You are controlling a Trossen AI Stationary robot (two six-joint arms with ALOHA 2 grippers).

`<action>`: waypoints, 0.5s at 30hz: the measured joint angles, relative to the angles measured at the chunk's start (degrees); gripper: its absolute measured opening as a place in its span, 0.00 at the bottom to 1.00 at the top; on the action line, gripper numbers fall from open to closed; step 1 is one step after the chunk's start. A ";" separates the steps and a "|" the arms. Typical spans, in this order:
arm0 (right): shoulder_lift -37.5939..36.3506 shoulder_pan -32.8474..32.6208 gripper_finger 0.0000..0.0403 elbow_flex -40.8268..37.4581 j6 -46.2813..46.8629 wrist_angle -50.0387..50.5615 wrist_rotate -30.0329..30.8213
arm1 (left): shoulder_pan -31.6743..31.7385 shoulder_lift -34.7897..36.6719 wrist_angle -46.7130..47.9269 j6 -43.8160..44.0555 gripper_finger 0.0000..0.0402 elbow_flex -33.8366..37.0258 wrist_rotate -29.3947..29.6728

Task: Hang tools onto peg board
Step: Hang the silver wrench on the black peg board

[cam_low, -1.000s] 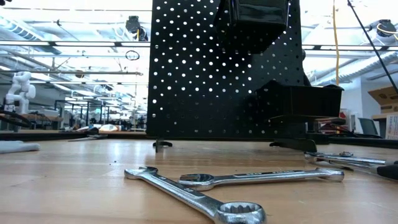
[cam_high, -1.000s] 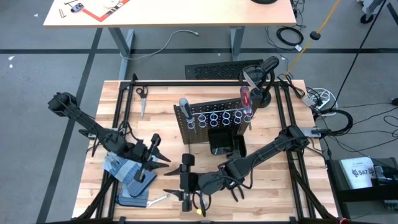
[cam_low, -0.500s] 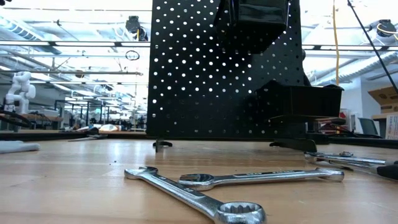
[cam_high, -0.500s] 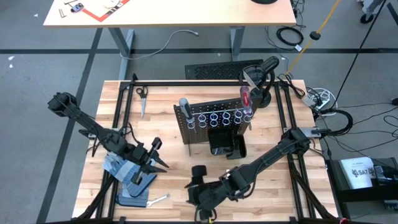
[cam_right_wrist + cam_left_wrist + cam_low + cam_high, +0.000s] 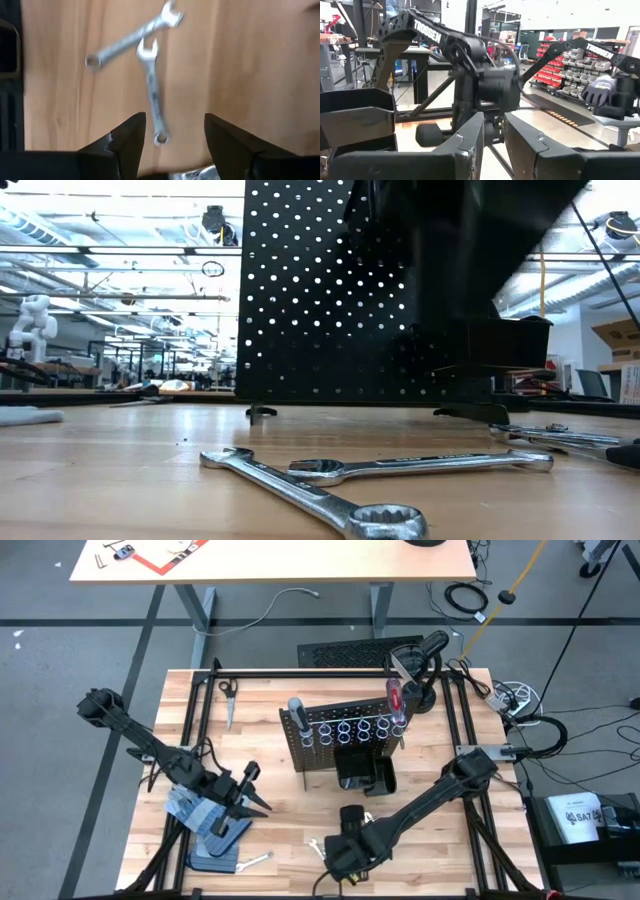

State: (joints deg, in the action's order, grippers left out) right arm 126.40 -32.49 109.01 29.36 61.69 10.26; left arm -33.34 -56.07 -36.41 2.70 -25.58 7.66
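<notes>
The black peg board (image 5: 345,735) stands upright mid-table, and its holed back fills the low view (image 5: 330,290). A red-handled screwdriver (image 5: 395,700) and a grey-handled one (image 5: 297,710) stand in its row of rings. Two silver wrenches (image 5: 135,37) (image 5: 152,95) lie flat on the wood near the front edge, as the low view shows (image 5: 300,485) (image 5: 420,465). My right gripper (image 5: 175,145) hangs open above them, touching nothing, near the front edge (image 5: 338,855). My left gripper (image 5: 250,800) waits at front left, open by a narrow gap (image 5: 493,132) and empty. I cannot make out the pliers.
Blue-grey gloves (image 5: 190,808) and a dark pad (image 5: 215,858) lie under my left arm. Scissors (image 5: 228,700) lie at the far left. The black bin (image 5: 362,775) juts from the peg board's near side. A black frame (image 5: 330,672) runs along the table's edges.
My right gripper has swung along the front edge toward the table's right, turning as it goes, and its arm now darkens the upper right of the low view. The wrenches have stayed where they were.
</notes>
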 joint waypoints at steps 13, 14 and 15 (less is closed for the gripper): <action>6.64 -0.17 0.40 -0.04 -2.04 2.37 -1.64 | 0.00 0.02 2.50 0.00 0.20 0.07 0.83; 6.90 -0.17 0.40 -0.04 -2.08 2.68 -1.51 | 0.00 0.02 2.54 -0.02 0.20 0.07 0.83; 7.29 -0.17 0.39 -0.04 -2.10 3.12 -1.38 | 0.00 0.02 2.52 -0.02 0.20 0.07 0.83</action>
State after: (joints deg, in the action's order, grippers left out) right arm 133.69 -32.66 108.97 27.27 64.81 8.87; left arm -33.34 -56.05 -33.89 2.68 -25.52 8.49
